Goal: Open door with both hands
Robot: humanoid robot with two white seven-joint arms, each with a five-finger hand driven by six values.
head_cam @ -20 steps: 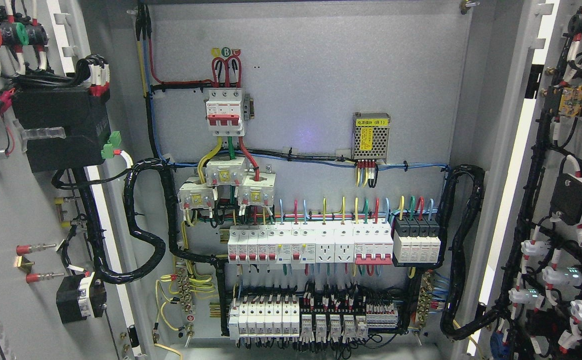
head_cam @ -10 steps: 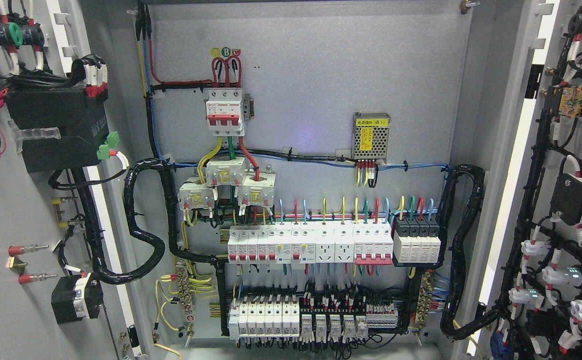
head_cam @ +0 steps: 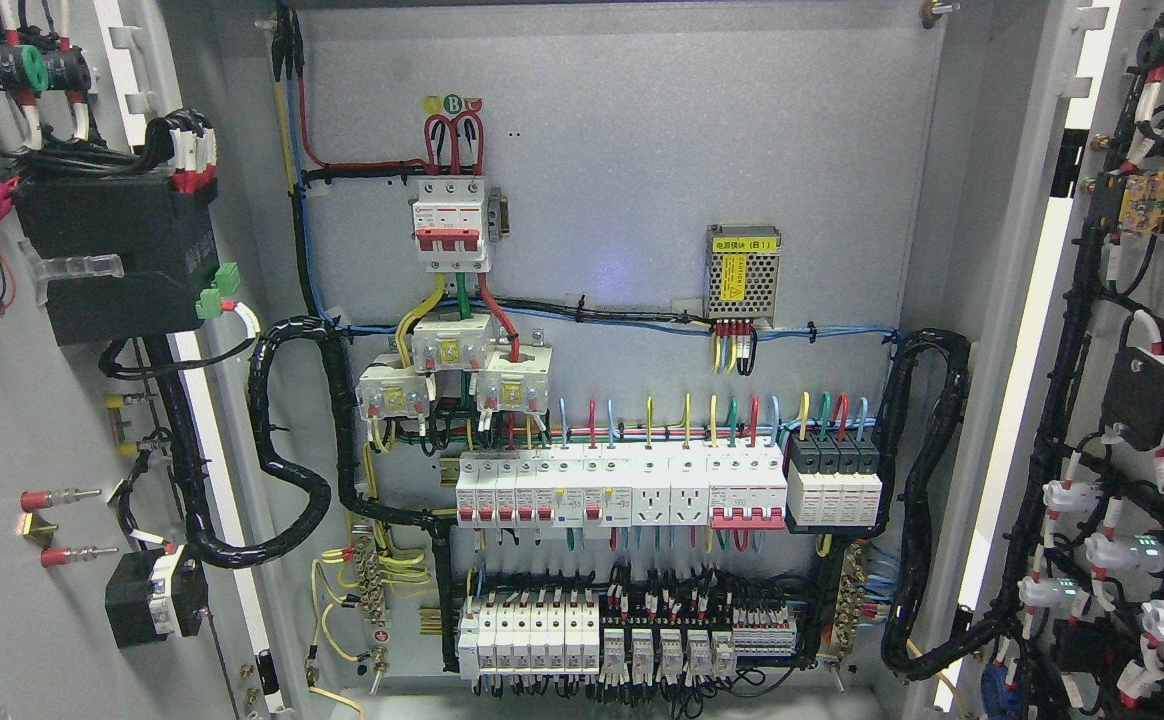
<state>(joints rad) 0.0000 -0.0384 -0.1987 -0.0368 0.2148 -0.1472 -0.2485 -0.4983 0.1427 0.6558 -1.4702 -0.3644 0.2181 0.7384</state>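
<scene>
Both doors of the grey electrical cabinet stand swung wide. The left door (head_cam: pixel 22 420) shows its inner face at the picture's left, carrying a black box (head_cam: pixel 107 255), wiring and red-tipped studs. At the right edge the right door (head_cam: pixel 1122 330) shows its inner face with black cable looms and white connectors. Between them the back panel (head_cam: pixel 642 150) is fully exposed. Neither of my hands nor either arm appears in the head view.
On the back panel sit a red-and-white main breaker (head_cam: pixel 452 225), a small mesh power supply (head_cam: pixel 742 258), a row of white breakers (head_cam: pixel 622 490) and lower terminal blocks (head_cam: pixel 632 635). Thick black cable conduits (head_cam: pixel 287 440) loop from each door into the cabinet.
The left door's inner face drifted slightly left over the first half second, then barely moved. The right door and the panel stay as they were.
</scene>
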